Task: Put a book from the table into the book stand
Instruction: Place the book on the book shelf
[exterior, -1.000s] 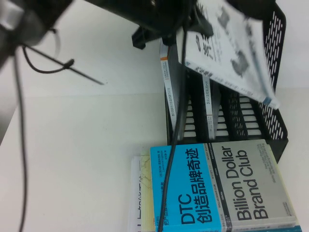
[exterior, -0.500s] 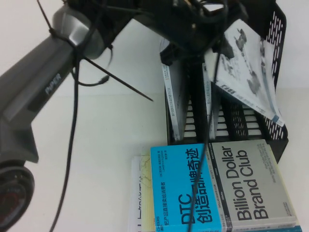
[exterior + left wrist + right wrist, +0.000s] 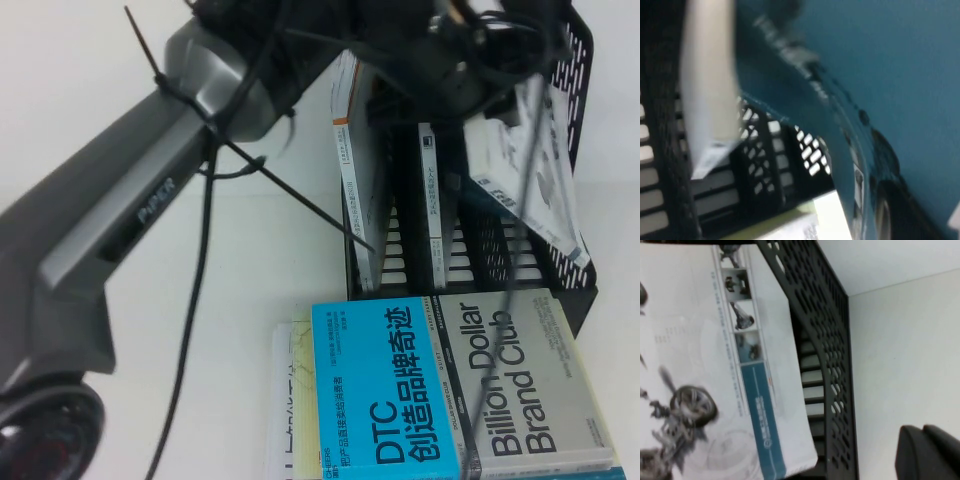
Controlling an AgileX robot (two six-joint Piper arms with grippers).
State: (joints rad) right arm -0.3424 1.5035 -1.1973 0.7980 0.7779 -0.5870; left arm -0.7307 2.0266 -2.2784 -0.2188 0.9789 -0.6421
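Black stand [image 3: 575, 262] sat far right on the counter [image 3: 200, 330]. Book [image 3: 530, 190] leaned in its rightmost slot. Left gripper [image 3: 470, 60] above it, jaws clamped on book. Right gripper [image 3: 927, 452] near stand; jaws: cannot tell.

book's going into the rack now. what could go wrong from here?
1. The book is tilted over the rightmost slot of the book stand, so its lower edge may catch on the mesh wall or a divider.
2. The left gripper works close above the stand; arm or cables could snag the upright white books.
3. Released while leaning, the book may slump onto the stack in front.
The right gripper hangs beside the stand.
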